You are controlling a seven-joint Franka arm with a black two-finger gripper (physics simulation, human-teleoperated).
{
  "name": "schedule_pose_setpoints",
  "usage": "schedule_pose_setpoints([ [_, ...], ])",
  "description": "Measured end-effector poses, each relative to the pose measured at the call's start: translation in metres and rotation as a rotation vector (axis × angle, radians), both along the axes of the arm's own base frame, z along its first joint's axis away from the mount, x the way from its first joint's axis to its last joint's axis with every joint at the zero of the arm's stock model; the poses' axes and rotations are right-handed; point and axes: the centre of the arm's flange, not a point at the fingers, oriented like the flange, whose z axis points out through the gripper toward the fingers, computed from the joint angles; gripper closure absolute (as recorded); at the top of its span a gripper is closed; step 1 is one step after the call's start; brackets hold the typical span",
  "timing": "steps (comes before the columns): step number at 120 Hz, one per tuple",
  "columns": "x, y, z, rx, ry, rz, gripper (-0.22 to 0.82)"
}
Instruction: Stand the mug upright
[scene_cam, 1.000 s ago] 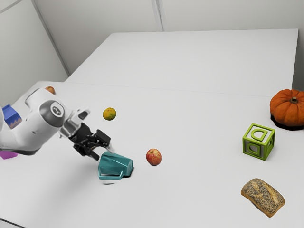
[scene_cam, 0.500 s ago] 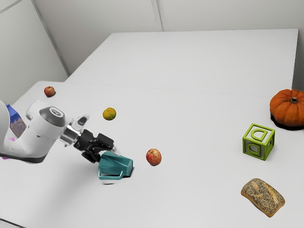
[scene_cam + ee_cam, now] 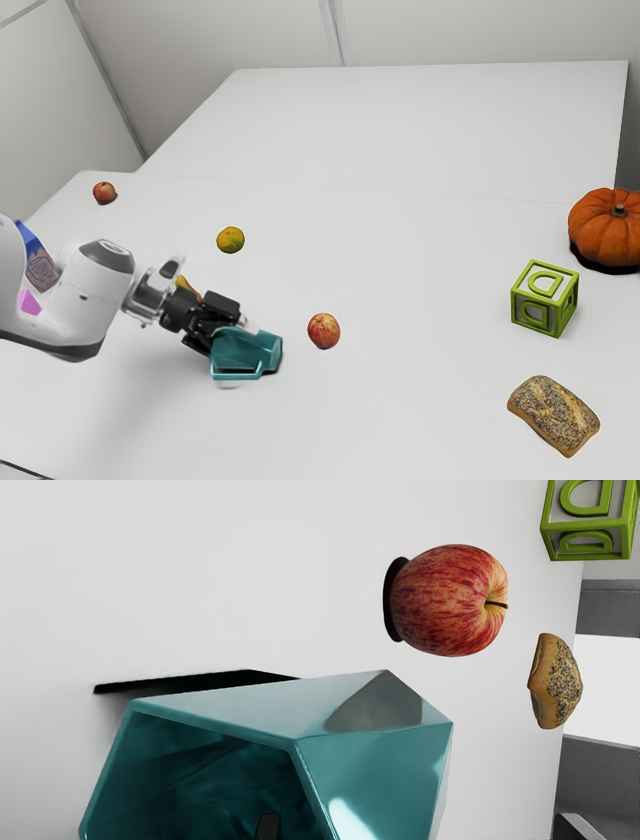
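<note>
On the exterior view's clock face, the mug [image 3: 245, 352] lay on its side at the gripper's [image 3: 226, 333] four o'clock, mouth toward it, with an apple [image 3: 323, 331] near its three o'clock. The wrist view's edge cut off part of the mug and most of both fingers; contact could not be made out. The gripper was unclenched, fingers spread wide, one within the mug's mouth, the other outside, grasping nothing.

A teal mug [image 3: 245, 350] lies on its side at the gripper [image 3: 230, 335]. Toward the exterior view's right of the mug are an apple [image 3: 323, 331], nearby, and a pumpkin [image 3: 612, 230], well apart.
</note>
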Motion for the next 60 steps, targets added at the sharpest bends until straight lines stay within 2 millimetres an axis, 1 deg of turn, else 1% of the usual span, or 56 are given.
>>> schedule_pose_setpoints([
  [10,0.000,0.000,0.000,-0.001,-0.012,-0.006,0.15],
  [24,0.000,0.001,0.000,0.000,-0.030,-0.013,0.41],
  [31,0.000,0.001,0.001,0.002,-0.039,-0.016,0.51],
  [43,0.002,0.001,0.005,0.011,-0.062,-0.022,0.60],
  [54,0.002,-0.001,0.016,0.022,-0.099,-0.028,0.68],
  [60,0.000,-0.002,0.022,0.028,-0.118,-0.026,0.72],
])
